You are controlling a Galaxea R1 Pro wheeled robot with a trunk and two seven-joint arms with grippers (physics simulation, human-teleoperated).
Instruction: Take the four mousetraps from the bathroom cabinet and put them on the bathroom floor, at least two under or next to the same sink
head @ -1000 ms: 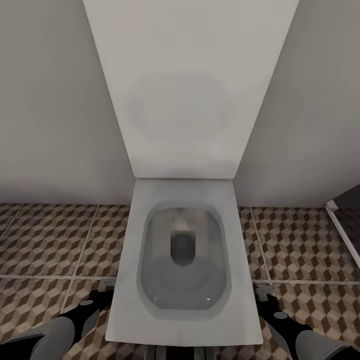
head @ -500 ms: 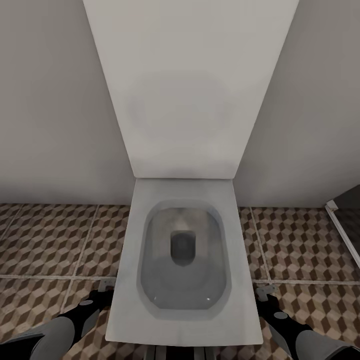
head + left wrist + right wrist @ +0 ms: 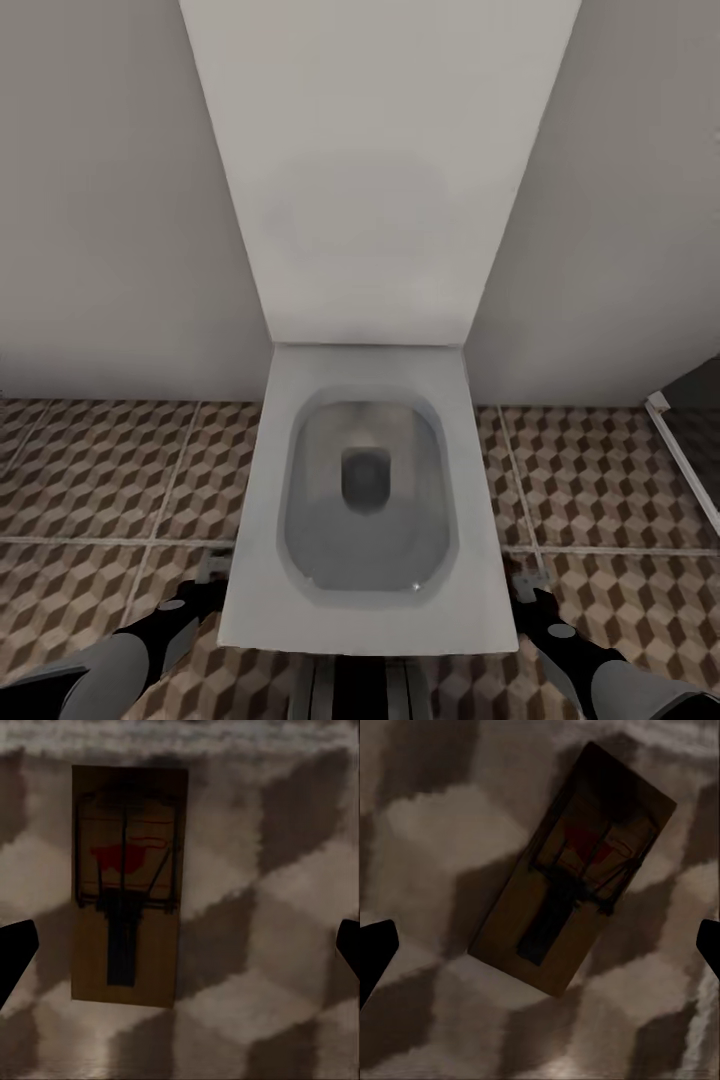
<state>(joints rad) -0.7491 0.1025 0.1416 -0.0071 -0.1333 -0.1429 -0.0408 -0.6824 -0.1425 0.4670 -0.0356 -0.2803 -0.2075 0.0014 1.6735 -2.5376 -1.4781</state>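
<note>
One mousetrap [image 3: 127, 885], a tan board with a dark spring and a red mark, lies flat on the cube-patterned bathroom floor [image 3: 277, 892] in the left wrist view. My left gripper [image 3: 180, 949] hovers open above it, black fingertips [image 3: 15, 956] spread wide. A second mousetrap [image 3: 574, 866] lies at a slant on the tiles under my open right gripper [image 3: 540, 949]. In the head view the left gripper [image 3: 208, 578] and right gripper [image 3: 527, 585] hang low on either side of a toilet. The cabinet and the sink are out of view.
A white toilet [image 3: 365, 490] with its lid raised against the grey wall [image 3: 100, 200] stands straight ahead between my arms. Patterned floor [image 3: 100, 470] spreads to both sides. A dark opening with a white frame [image 3: 680, 450] is at the right edge.
The whole head view has shifted a little: the toilet sits slightly higher and smaller in the picture. Both arms keep their places relative to the view.
</note>
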